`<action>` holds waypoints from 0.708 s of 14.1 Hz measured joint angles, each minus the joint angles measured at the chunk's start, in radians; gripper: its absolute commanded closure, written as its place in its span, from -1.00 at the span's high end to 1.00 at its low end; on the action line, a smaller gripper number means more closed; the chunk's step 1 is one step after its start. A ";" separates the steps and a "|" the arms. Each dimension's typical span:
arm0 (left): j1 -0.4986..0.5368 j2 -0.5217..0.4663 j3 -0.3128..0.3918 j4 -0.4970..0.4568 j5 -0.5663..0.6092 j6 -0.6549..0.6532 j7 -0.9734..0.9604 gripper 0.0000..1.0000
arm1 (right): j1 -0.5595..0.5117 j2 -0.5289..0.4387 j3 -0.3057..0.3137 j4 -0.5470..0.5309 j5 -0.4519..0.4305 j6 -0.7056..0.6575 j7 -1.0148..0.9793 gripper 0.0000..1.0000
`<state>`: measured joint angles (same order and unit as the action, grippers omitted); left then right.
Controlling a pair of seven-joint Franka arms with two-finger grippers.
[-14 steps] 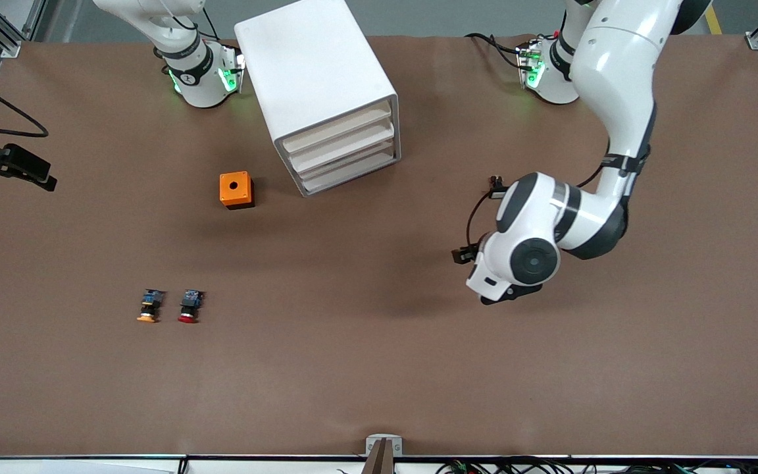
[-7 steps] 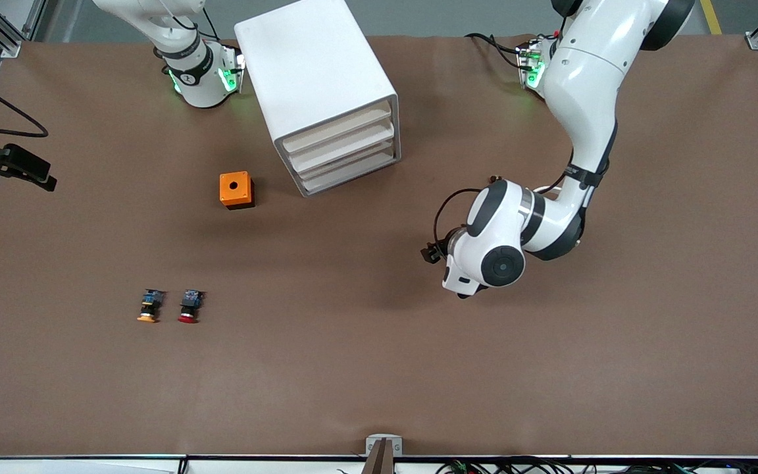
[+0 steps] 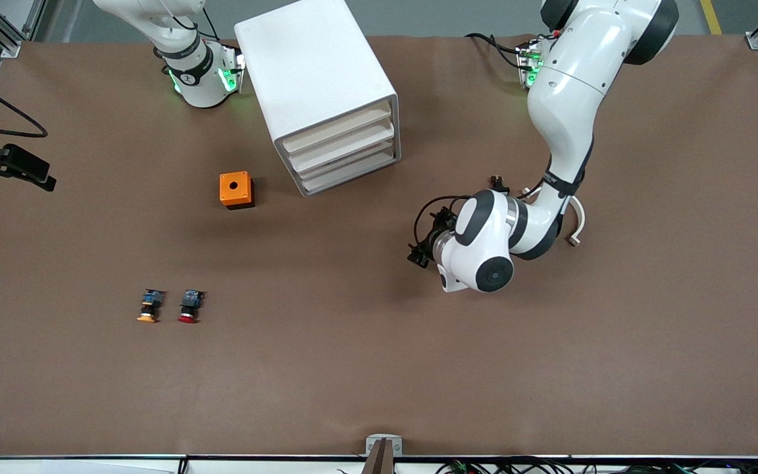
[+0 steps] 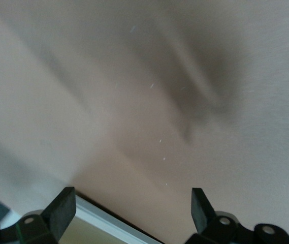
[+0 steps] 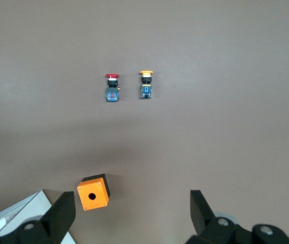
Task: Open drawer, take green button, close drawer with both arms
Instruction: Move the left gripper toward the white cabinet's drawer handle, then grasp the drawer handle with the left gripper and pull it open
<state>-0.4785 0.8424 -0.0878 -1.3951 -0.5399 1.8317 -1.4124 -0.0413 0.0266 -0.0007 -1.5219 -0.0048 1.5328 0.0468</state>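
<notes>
The white cabinet stands near the robots' bases. Its three beige-fronted drawers are all shut, and the drawer is the lowest. The button is out of view. My left arm hangs low over the bare table, off the cabinet's drawer side toward the left arm's end. Its wrist partly hides the hand in the front view. In the left wrist view my left gripper is open and empty, with a white edge showing by one finger. My right gripper is open and empty, high above the orange box.
The orange box with a round hole sits beside the cabinet toward the right arm's end. An orange-capped button and a red-capped button lie nearer the front camera. My black right gripper juts in at the right arm's end.
My left arm has swung toward the cabinet's drawer side, its wrist shifting toward the right arm's end. Both grippers stay open. Nothing on the table has moved.
</notes>
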 measured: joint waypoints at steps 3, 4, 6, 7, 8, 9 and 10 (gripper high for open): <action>-0.033 0.021 -0.001 -0.009 -0.050 -0.013 -0.156 0.99 | 0.000 0.000 -0.001 -0.001 0.000 0.000 0.000 1.00; -0.049 0.028 -0.001 -0.016 -0.064 -0.018 -0.205 0.99 | 0.000 0.000 -0.001 -0.001 0.000 0.000 0.000 1.00; -0.072 0.040 -0.002 -0.033 -0.127 -0.037 -0.278 0.99 | 0.000 0.000 -0.001 -0.001 0.000 -0.001 0.000 1.00; -0.079 0.043 -0.008 -0.042 -0.165 -0.065 -0.301 0.98 | 0.000 0.000 -0.001 -0.001 0.000 -0.001 0.000 1.00; -0.085 0.045 -0.016 -0.050 -0.193 -0.085 -0.325 0.97 | 0.000 0.000 -0.001 -0.001 0.000 -0.001 0.000 1.00; -0.091 0.046 -0.020 -0.055 -0.218 -0.096 -0.360 0.94 | 0.000 0.000 -0.002 -0.001 0.000 -0.001 0.000 1.00; -0.096 0.046 -0.022 -0.056 -0.242 -0.104 -0.401 0.79 | 0.000 0.000 -0.002 -0.002 0.000 -0.002 0.000 1.00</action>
<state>-0.5748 0.8880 -0.1098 -1.4511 -0.7819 1.7278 -1.8137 -0.0415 0.0266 -0.0025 -1.5234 -0.0048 1.5311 0.0468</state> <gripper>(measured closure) 0.018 0.000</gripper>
